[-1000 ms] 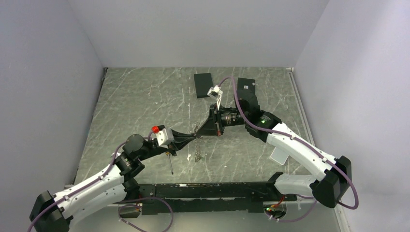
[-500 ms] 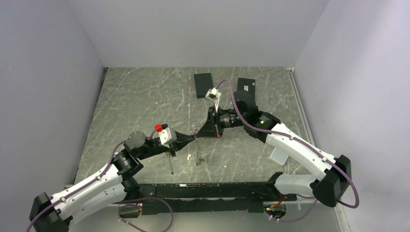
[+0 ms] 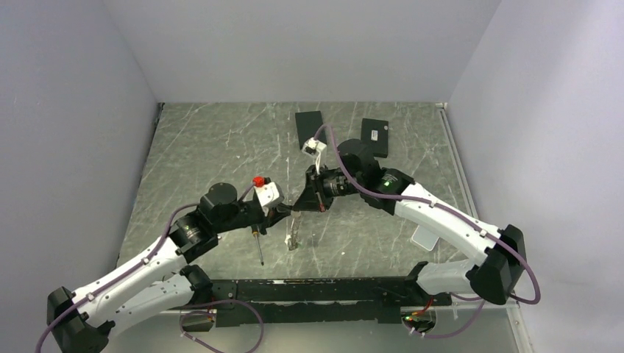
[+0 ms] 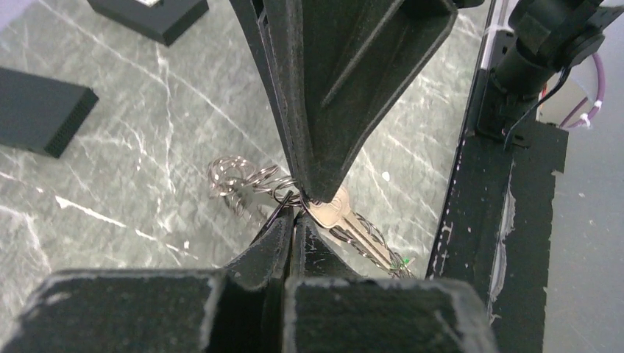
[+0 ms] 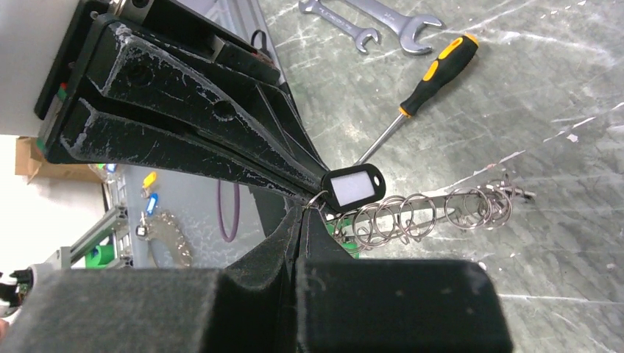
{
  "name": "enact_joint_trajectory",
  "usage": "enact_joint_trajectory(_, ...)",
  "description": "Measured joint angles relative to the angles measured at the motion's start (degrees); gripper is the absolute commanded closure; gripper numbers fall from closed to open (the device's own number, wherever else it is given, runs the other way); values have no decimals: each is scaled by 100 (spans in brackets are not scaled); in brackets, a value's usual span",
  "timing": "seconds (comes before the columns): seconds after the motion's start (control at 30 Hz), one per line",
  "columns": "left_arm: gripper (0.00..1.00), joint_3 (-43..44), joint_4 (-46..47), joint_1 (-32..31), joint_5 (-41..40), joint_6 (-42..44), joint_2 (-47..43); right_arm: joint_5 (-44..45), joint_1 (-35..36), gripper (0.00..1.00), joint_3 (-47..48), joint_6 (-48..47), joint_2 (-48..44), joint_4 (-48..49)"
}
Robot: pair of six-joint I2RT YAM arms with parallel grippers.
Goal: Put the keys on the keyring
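My left gripper (image 3: 290,209) and right gripper (image 3: 297,207) meet tip to tip above the middle of the table. In the left wrist view my left gripper (image 4: 294,214) is shut on a thin wire keyring (image 4: 282,207). The right gripper's fingers (image 4: 324,110) come down from above and end beside the head of a silver key (image 4: 344,220). In the right wrist view my right gripper (image 5: 305,213) is shut at the small ring (image 5: 315,198), beside a black tag with a white label (image 5: 354,187). A chain of linked rings (image 5: 419,213) hangs from the joint (image 3: 293,235).
A yellow-and-black screwdriver (image 5: 434,73) (image 3: 257,246) lies near the left arm, two silver wrenches (image 5: 368,22) beyond it. Two black blocks (image 3: 310,129) (image 3: 374,136) lie at the back. A sprocket-like bunch of keys (image 5: 165,237) shows off the table's near edge.
Both grippers have moved down together, still joined tip to tip. The left gripper has turned and the hanging chain of rings has come down with them.
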Motion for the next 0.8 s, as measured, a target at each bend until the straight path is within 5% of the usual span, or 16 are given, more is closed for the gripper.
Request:
enact_joint_trajectory(0.23,97,496,-1047,0,-87,138,190,170,166,100,83,2,232,-39)
enact_joint_trajectory(0.47,53,505,-1224,-9,-107,317,153,275,282,100,83,9,409,-35)
enact_joint_trajectory(0.8,53,625,-1128,-28,48,503,-317,409,319,100,83,26,439,-33)
